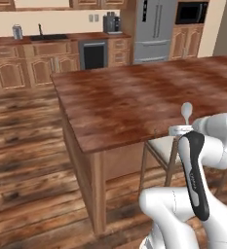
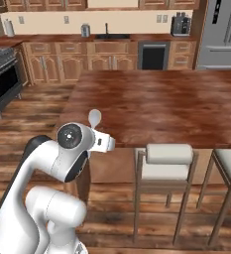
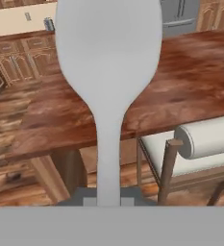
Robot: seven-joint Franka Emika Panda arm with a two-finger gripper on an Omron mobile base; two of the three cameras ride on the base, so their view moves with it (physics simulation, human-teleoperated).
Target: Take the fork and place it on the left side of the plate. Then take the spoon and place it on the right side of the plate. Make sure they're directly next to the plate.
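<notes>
Clearly one spoon (image 3: 108, 72) stands upright, bowl up, its handle clamped in the closed gripper (image 3: 108, 202).

text: none legible | labels: none | brands: none | numbers: none | signs: none

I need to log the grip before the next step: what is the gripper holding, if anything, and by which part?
The gripper is shut on the spoon, holding it by the handle's lower end, with the bowl pointing away from the hand.
</notes>
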